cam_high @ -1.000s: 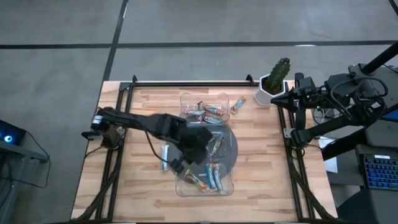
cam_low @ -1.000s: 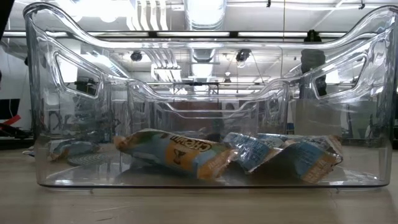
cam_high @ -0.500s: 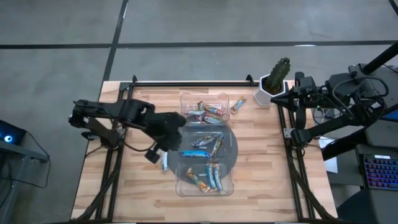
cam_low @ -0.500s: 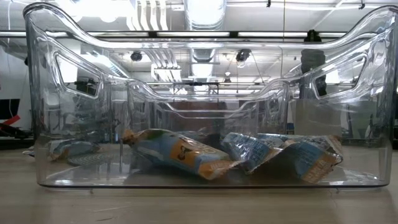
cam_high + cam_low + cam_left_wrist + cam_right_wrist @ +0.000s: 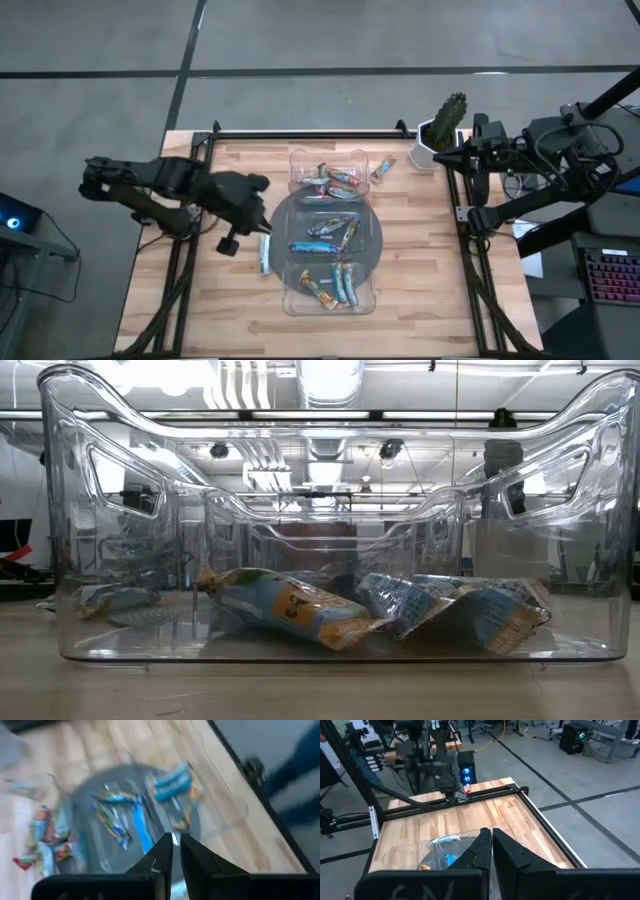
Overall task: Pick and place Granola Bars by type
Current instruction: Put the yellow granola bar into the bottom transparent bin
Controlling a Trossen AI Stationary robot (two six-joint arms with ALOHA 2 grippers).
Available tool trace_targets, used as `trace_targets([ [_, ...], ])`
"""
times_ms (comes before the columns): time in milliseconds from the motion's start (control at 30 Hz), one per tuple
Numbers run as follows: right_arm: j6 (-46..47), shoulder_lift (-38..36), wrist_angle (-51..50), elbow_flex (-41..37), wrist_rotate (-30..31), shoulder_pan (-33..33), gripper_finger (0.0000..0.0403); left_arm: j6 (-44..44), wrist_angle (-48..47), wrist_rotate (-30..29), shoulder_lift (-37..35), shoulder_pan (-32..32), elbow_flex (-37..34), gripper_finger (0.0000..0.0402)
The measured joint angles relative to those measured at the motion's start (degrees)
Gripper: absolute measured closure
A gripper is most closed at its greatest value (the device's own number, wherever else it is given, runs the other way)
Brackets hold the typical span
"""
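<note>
The granola bars lie in a clear compartment tray [image 5: 372, 262]. Dark multicoloured ones [image 5: 331, 178] fill its far section. Blue ones [image 5: 322, 233] are in the round middle, and blue-and-orange ones [image 5: 333, 285] [image 5: 290, 610] in the near section. One light blue bar [image 5: 264, 252] lies flat on the table left of the tray, and another bar [image 5: 382, 167] lies at the tray's far right. My left gripper [image 5: 228, 244] [image 5: 176, 844] hangs left of the tray, shut and empty. My right gripper [image 5: 491, 836] is shut and parked at the table's right edge.
A potted cactus [image 5: 441, 130] stands at the table's far right corner. Black frame rails [image 5: 186, 270] run along the left and right table edges. Bare wood [image 5: 420, 250] shows right of the tray.
My left gripper has drawn back from over the tray's middle section toward the table's left edge, ending beside the loose blue bar. In the low view the blue-and-orange bar in the near section has shifted and now lies tilted.
</note>
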Motion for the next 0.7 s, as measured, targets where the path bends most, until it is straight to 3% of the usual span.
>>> trace_targets([
  [233, -0.1, 1.7, -1.1, 0.0, 4.3, 0.0, 0.0394, -7.6, 10.8, -13.4, -12.6, 0.3, -11.2, 0.0384],
  [367, 5.1, 2.0, -2.0, 0.0, 13.7, 0.0, 0.0394, -11.8, 16.0, -20.6, -18.7, 0.3, -15.9, 0.0384],
  [467, 7.6, 2.0, -2.0, 0.0, 17.8, 0.0, 0.0394, -12.5, 19.8, -21.6, -21.9, 0.3, -18.3, 0.0384],
  [700, 10.3, 2.8, -1.8, 0.0, 17.6, -1.0, 0.0394, -11.5, 23.7, -22.6, -25.0, 0.3, -20.0, 0.0384],
])
